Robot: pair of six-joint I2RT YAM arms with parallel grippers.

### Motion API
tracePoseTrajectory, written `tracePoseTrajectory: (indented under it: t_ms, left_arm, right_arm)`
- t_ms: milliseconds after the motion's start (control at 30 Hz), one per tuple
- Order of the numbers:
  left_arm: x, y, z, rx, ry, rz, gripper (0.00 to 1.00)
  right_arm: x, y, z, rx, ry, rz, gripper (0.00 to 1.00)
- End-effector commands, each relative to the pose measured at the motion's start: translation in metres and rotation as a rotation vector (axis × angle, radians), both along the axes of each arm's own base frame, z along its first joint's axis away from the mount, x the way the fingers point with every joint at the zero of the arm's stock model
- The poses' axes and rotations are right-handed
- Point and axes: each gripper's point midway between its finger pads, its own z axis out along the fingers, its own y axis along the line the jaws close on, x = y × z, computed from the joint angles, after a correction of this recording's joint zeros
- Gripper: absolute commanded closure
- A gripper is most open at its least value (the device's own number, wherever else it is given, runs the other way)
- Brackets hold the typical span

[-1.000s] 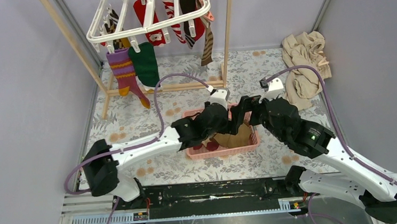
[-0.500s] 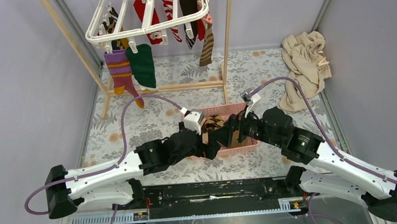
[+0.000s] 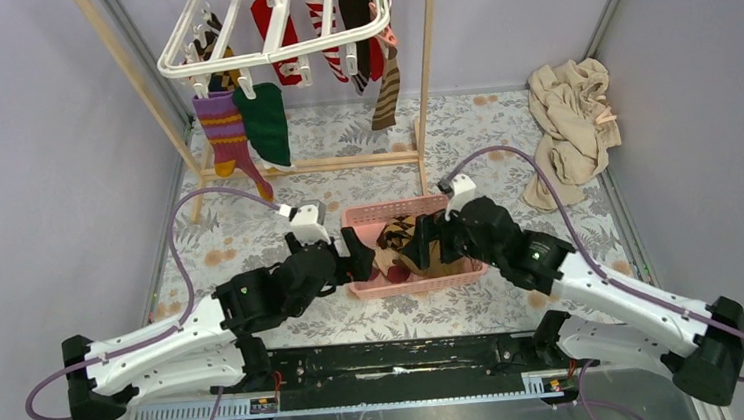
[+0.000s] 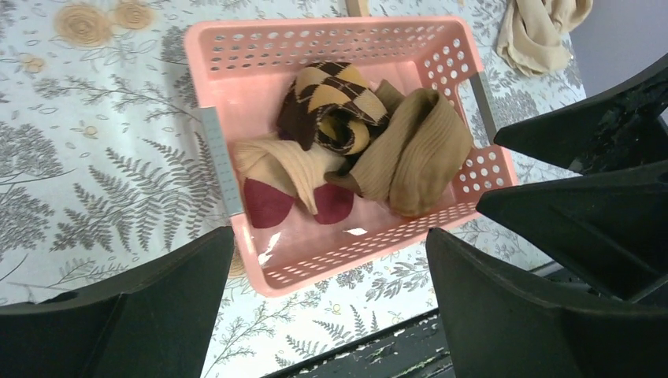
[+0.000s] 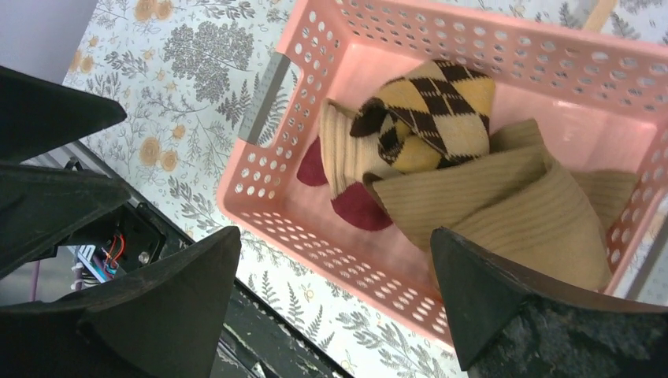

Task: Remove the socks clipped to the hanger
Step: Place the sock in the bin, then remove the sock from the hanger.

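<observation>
The white hanger (image 3: 273, 27) hangs at the back left with several socks clipped under it, among them a purple striped sock (image 3: 226, 131) and a green sock (image 3: 267, 123). The pink basket (image 3: 458, 275) (image 4: 315, 27) (image 5: 252, 161) holds an argyle sock (image 4: 335, 98) (image 5: 429, 106), a tan sock (image 4: 417, 153) (image 5: 504, 205) and a cream sock with maroon ends (image 4: 272, 169). My left gripper (image 3: 357, 256) (image 4: 329, 236) is open and empty at the basket's left end. My right gripper (image 3: 421, 246) (image 5: 335, 232) is open and empty above the basket's right half.
A wooden pole frame (image 3: 427, 65) carries the hanger, with its base bar (image 3: 344, 160) on the patterned table. A beige cloth heap (image 3: 572, 119) lies at the back right. Grey walls close both sides, and a black rail (image 3: 400, 358) runs along the near edge.
The left arm has drawn back from over the basket, to the left, and the right gripper has come lower over the basket. The left gripper's jaws have spread wider. The hanger has swung slightly.
</observation>
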Motion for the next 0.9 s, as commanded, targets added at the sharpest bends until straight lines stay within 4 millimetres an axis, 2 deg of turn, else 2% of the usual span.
tracePoseTrajectory:
  t_ms: [0,67,133,300,467,500,533,667,867]
  left_arm:
    - [0.007,0.034,-0.002,0.007,-0.018,0.153,0.02]
    - [0.005,0.044,-0.005,0.004,-0.009,0.176,0.01]
    - [0.000,0.049,-0.007,-0.008,0.008,0.173,0.01]
    - [-0.007,0.061,-0.006,-0.041,0.025,0.185,0.01]
    - [-0.008,0.067,0.005,-0.075,0.002,0.191,0.01]
    - [-0.008,0.068,0.008,-0.081,-0.005,0.192,0.02]
    - [-0.007,0.069,0.009,-0.080,-0.011,0.193,0.01]
    - [-0.007,0.072,0.017,-0.090,-0.022,0.197,0.01]
    - [-0.011,0.081,0.024,-0.103,-0.020,0.201,0.01]
  right_arm:
    - [0.027,0.039,0.065,0.104,-0.145,0.066,0.03]
    - [0.039,0.055,0.088,0.117,-0.192,0.093,0.03]
    - [0.054,0.067,0.101,0.118,-0.221,0.093,0.03]
    - [0.096,0.107,0.119,0.190,-0.249,0.151,0.07]
    - [0.121,0.156,0.122,0.335,-0.265,0.329,0.13]
    - [0.126,0.166,0.117,0.364,-0.260,0.359,0.14]
    - [0.129,0.174,0.123,0.405,-0.286,0.385,0.15]
    - [0.137,0.196,0.120,0.478,-0.296,0.440,0.18]
    - [0.150,0.212,0.118,0.568,-0.289,0.429,0.18]
